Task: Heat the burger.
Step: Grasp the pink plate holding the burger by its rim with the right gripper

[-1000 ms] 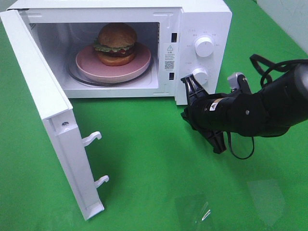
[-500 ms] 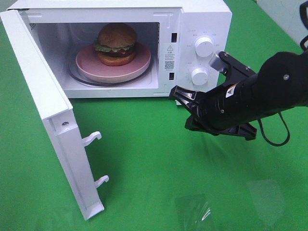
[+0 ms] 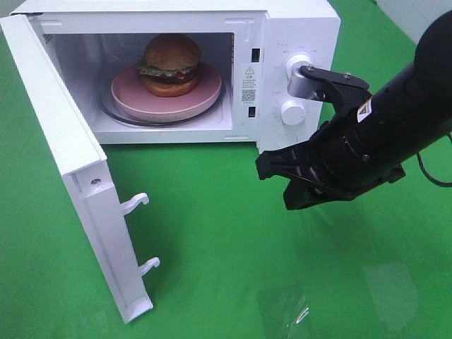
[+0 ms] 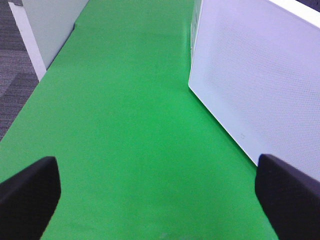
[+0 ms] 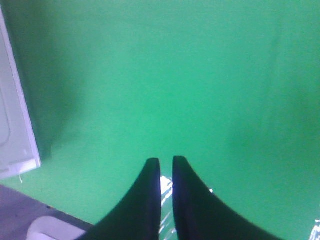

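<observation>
One burger (image 3: 171,63) sits on the pink plate (image 3: 127,95) inside the microwave (image 3: 296,28), mid-cavity, on the glass turntable. The door (image 3: 63,155) is swung wide open to the left. The right gripper (image 5: 166,161) is over the green cloth (image 3: 212,233), near side of the control panel and right of the cavity. Its fingers are almost together with a thin slit between them, gripping nothing. Its arm covers part of the upper knob; the lower knob (image 3: 292,113) is visible. The left gripper (image 4: 155,159) is spread wide and empty, low over the cloth beside a white dotted panel (image 4: 260,85). I can't tell which part that panel is.
</observation>
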Available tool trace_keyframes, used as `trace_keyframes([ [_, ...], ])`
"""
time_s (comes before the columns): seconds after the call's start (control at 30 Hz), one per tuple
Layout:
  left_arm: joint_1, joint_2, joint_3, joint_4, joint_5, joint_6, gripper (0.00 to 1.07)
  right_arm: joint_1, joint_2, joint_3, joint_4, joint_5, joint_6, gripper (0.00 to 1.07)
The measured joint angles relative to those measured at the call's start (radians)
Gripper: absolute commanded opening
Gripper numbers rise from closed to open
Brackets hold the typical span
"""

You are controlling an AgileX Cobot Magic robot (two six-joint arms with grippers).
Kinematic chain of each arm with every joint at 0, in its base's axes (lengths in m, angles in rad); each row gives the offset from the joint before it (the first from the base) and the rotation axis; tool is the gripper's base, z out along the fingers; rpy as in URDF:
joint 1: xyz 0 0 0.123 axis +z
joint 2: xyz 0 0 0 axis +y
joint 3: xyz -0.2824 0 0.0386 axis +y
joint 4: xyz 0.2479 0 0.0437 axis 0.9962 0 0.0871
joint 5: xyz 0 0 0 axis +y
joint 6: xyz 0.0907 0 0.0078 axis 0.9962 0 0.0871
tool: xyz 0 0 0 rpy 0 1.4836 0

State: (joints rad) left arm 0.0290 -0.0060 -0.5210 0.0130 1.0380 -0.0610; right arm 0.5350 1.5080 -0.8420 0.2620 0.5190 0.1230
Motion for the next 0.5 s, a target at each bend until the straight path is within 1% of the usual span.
trace_keyframes([
  [0.07, 0.0, 0.0, 0.0, 0.0, 0.0, 0.0, 1.0, 0.0, 0.0, -0.051, -0.039, 0.1, -0.086, 0.08],
  [0.17, 0.0, 0.0, 0.0, 0.0, 0.0, 0.0, 1.0, 0.0, 0.0, -0.063, -0.051, 0.123, -0.115, 0.08],
  [0.2, 0.0, 0.0, 0.0, 0.0, 0.0, 0.0, 1.0, 0.0, 0.0, -0.084, -0.078, 0.168, -0.183, 0.08],
  [0.23, 0.0, 0.0, 0.0, 0.0, 0.0, 0.0, 1.0, 0.0, 0.0, -0.084, -0.078, 0.168, -0.183, 0.08],
  [0.3, 0.0, 0.0, 0.0, 0.0, 0.0, 0.0, 1.0, 0.0, 0.0, -0.125, -0.147, 0.24, -0.384, 0.08],
  [0.33, 0.0, 0.0, 0.0, 0.0, 0.0, 0.0, 1.0, 0.0, 0.0, -0.125, -0.147, 0.24, -0.384, 0.08],
  [0.37, 0.0, 0.0, 0.0, 0.0, 0.0, 0.0, 1.0, 0.0, 0.0, -0.141, -0.179, 0.267, -0.51, 0.08],
  [0.47, 0.0, 0.0, 0.0, 0.0, 0.0, 0.0, 1.0, 0.0, 0.0, -0.146, -0.19, 0.276, -0.563, 0.09],
  [0.5, 0.0, 0.0, 0.0, 0.0, 0.0, 0.0, 1.0, 0.0, 0.0, -0.156, -0.213, 0.279, -0.688, 0.09],
])
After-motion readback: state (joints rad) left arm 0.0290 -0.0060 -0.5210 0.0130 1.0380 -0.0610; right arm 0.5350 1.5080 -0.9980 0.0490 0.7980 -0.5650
